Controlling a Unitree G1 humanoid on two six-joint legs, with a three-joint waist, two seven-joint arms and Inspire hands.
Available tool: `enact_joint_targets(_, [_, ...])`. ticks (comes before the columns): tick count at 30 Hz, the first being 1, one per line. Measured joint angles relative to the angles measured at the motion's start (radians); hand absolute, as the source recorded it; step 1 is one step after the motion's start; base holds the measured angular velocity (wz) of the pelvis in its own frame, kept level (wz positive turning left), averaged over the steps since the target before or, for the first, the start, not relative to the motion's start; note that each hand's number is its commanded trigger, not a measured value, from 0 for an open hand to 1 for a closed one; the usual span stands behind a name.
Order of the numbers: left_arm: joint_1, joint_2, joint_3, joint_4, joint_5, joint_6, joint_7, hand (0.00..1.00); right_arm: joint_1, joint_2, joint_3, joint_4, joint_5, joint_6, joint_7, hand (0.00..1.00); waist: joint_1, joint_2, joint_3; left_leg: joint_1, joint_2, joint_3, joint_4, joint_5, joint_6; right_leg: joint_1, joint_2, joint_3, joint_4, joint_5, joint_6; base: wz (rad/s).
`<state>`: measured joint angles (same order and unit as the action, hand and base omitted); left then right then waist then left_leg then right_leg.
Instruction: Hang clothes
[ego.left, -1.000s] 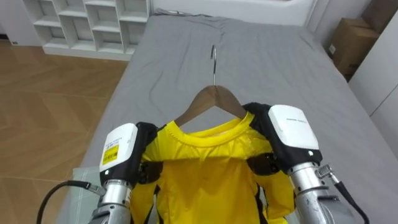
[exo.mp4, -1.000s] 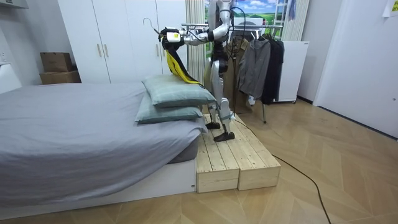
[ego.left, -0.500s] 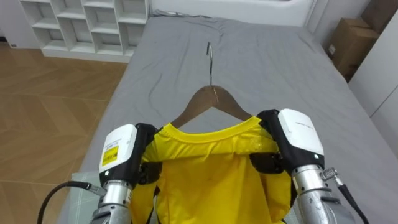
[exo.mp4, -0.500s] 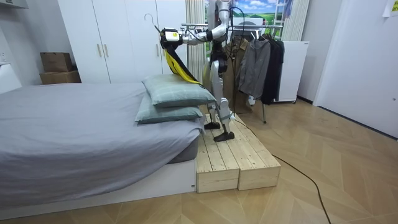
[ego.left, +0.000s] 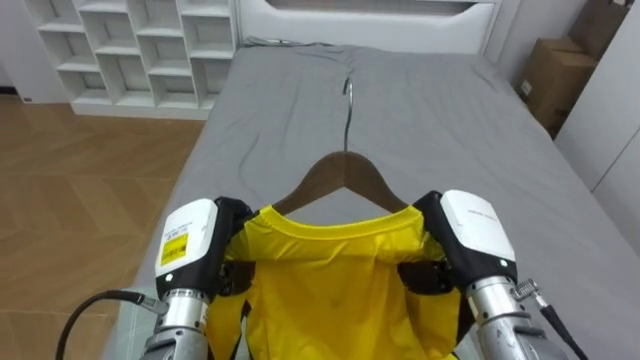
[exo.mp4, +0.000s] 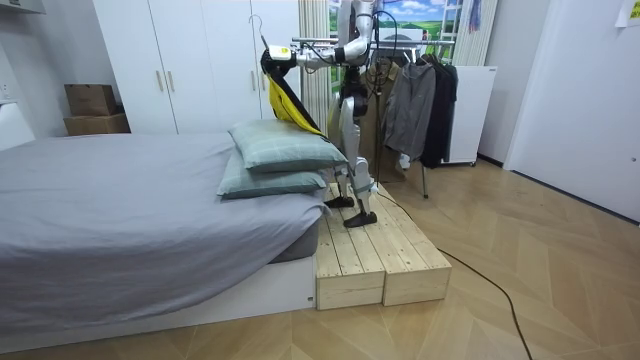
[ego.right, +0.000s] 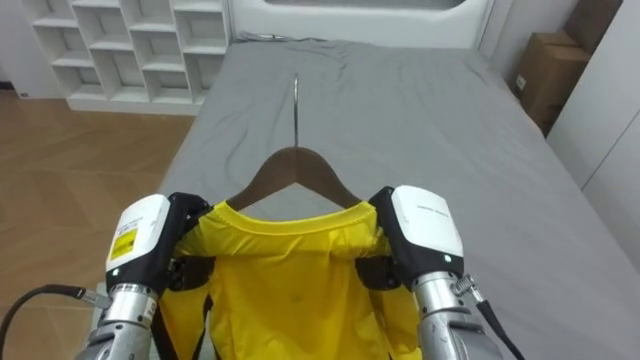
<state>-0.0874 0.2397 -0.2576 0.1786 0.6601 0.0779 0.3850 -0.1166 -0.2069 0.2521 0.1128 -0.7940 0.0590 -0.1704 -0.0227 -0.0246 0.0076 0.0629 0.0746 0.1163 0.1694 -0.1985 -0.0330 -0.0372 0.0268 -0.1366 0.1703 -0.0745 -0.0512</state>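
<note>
Footing: The robot stands upright on a wooden platform (exo.mp4: 365, 255) between the foot of the bed and a clothes rack (exo.mp4: 400, 42) hung with dark garments (exo.mp4: 412, 108). The rack is at its back, so a turn looks due before anything can be hung.

Left hand (ego.left: 200, 248): Raised in front of the chest, its fingers are closed on the near shoulder of the yellow shirt (ego.left: 335, 290).

Right hand (ego.left: 462, 240): A mirror of the left, clamped on the opposite shoulder. Gripping both ends appears to keep the cloth from sliding off.

Yellow shirt: Already dressed on the hanger, it is carried high between the two hands, with its body slanting down onto the pillows (exo.mp4: 285, 150).

Wooden hanger (ego.left: 345, 172): Its peak rises out of the collar, level from side to side.

Hook (ego.left: 348, 108): It stands free and upright above the peak with nothing on it, leaving it ready to be caught over a rail.

Bed (ego.left: 470, 130): The grey cover stretches away under the load, with no garment lying on the part in sight.

Beyond: White cubby shelves (ego.left: 130, 45) stand past the bed's left side, and a cardboard box (ego.left: 548, 72) to its right.
</note>
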Motion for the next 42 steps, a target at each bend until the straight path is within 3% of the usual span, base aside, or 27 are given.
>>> enact_joint_targets(1, [0.0,0.0,0.0,0.0,0.0,0.0,0.0,0.35,0.0,-0.002,0.0,0.001,0.0,-0.002,0.0,1.0,0.0,0.0,0.0,0.0,0.0,0.001,0.0,0.0,0.0,0.0,0.0,0.0,0.0,0.0,0.0,0.0])
enact_joint_targets(2, [0.0,0.0,-0.001,0.0,0.001,0.0,0.0,0.0,0.0,-0.002,-0.001,0.002,0.0,-0.003,0.0,1.0,-0.003,0.0,0.0,0.0,0.0,0.001,0.0,0.0,0.0,0.0,0.0,0.0,0.0,0.0,0.0,0.0])
enact_joint_targets(6, [0.0,0.0,0.0,0.0,0.001,0.0,0.0,0.0,0.0,-0.002,-0.001,0.005,0.0,-0.006,-0.001,1.0,-0.005,-0.001,0.0002,0.001,-0.001,0.01,-0.002,0.0,0.0,-0.001,-0.005,0.0,0.0,0.0,0.0,0.0])
enact_joint_targets(11, [0.0,-0.038,-0.003,-0.001,0.0,-0.015,-0.003,0.0,0.0,0.0,0.002,0.062,-0.02,-0.023,0.003,1.0,-0.003,-0.005,0.0005,0.003,-0.003,0.026,-0.004,0.0,0.0,-0.002,-0.005,0.0,-0.002,-0.002,0.004,0.0])
enact_joint_targets(21, [0.0,-0.038,-0.016,-0.001,-0.041,-0.016,-0.027,0.0,0.001,0.001,0.001,0.095,-0.025,-0.029,-0.001,1.0,-0.001,-0.014,0.0051,0.012,-0.001,0.047,-0.006,0.0,0.0,-0.002,0.0,0.019,-0.003,-0.002,0.004,-0.06])
enact_joint_targets(28, [0.0,-0.053,-0.017,-0.002,-0.062,-0.081,-0.073,0.0,0.034,0.002,0.0,0.103,-0.018,-0.076,0.0,1.0,0.0,-0.013,0.0046,0.014,0.0,0.05,-0.007,0.0,0.0,-0.002,0.0,0.026,-0.003,-0.003,0.005,-0.01])
enact_joint_targets(42, [0.0,-0.063,-0.015,-0.002,-0.081,-0.1,-0.099,0.0,0.039,0.001,-0.039,0.129,-0.007,-0.103,-0.005,1.0,0.004,-0.006,0.0043,0.022,0.0,0.073,-0.007,0.0,0.0,-0.001,0.003,0.04,-0.004,-0.003,0.005,-0.03])
